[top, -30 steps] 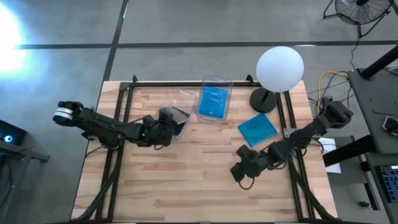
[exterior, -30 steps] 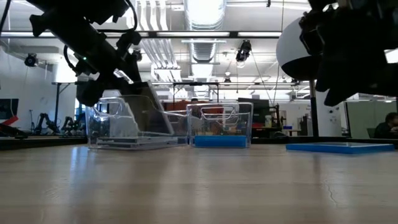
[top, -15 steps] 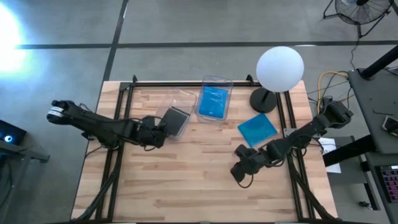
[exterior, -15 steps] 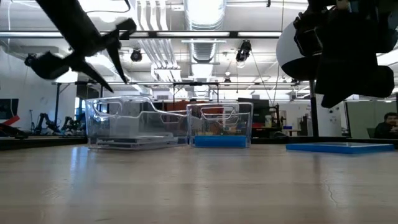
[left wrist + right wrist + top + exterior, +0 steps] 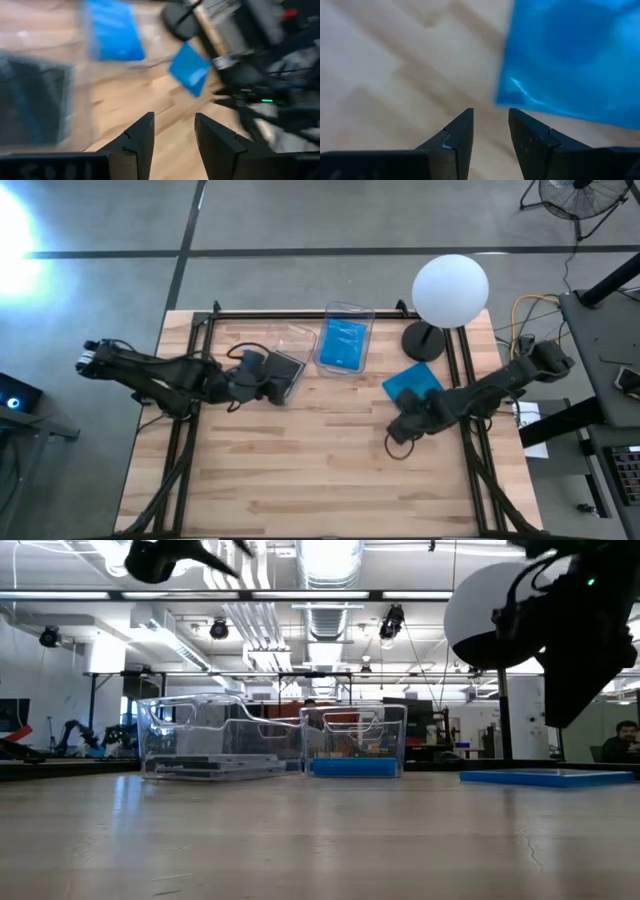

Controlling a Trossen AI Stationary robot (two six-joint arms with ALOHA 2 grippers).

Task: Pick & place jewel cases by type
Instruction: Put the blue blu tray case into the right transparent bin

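Observation:
A blue jewel case (image 5: 415, 383) lies flat on the table at the right, also in the right wrist view (image 5: 570, 55). My right gripper (image 5: 402, 425) hangs open just short of its near left corner, pointing steeply down (image 5: 490, 125). Another blue jewel case (image 5: 343, 345) lies in the right clear bin (image 5: 347, 309). A dark jewel case (image 5: 288, 368) lies flat in the left clear bin (image 5: 290, 330). My left gripper (image 5: 268, 381) is open and empty, raised high above the table beside that bin (image 5: 215, 552), (image 5: 174, 130).
A white globe lamp (image 5: 450, 290) on a dark base (image 5: 424, 340) stands at the far right, just behind the loose blue case. Black frame rails (image 5: 196, 340) run along the table's left, right and far sides. Bare wood (image 5: 300, 460) fills the near half.
My left gripper has let go of the dark case, which leaned in the left bin and now lies flat. The gripper has risen well above the bin and rolled. My right gripper has moved toward the far right, up to the loose blue case, and tipped more steeply down.

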